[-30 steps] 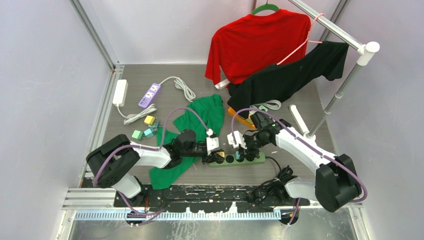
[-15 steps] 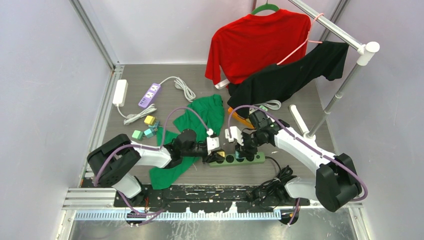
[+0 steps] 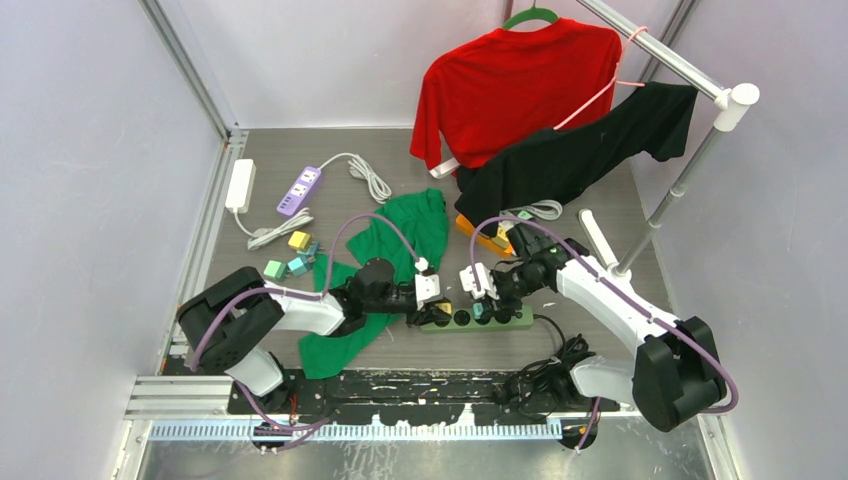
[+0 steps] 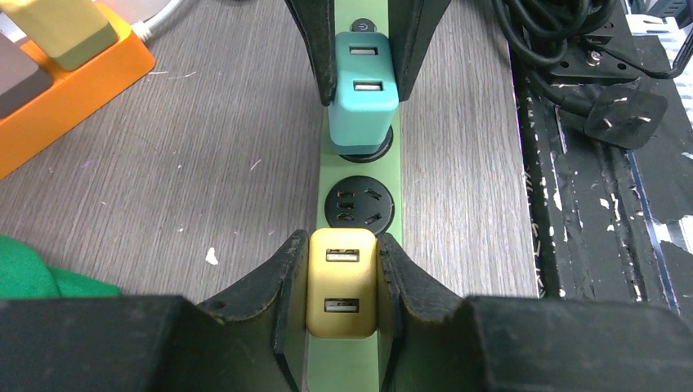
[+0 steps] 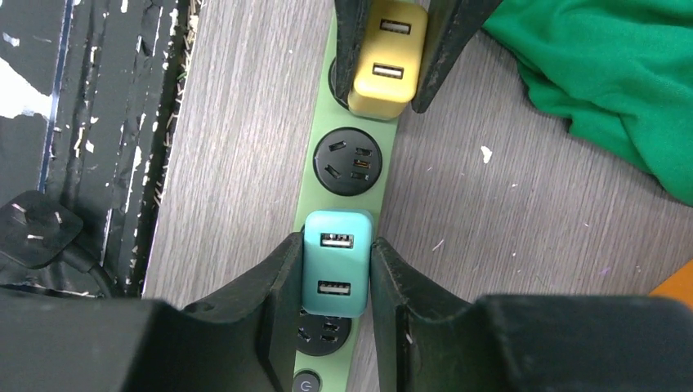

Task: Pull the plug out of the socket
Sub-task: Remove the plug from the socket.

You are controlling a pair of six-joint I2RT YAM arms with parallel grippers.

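Right gripper [image 5: 337, 243] has nudged right since 0.5 s ago. It pinches teal plug [image 5: 335, 273]; left gripper [image 4: 343, 245] pinches yellow plug [image 4: 342, 294], likely anchoring green power strip [image 3: 508, 321] for the pull.

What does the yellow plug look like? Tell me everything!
The yellow plug is a small smooth plastic block with rounded corners and two USB slots on top. It stands upright on the green power strip near one end. The left claw squeezes it, one black finger on each side. Its prongs are hidden.
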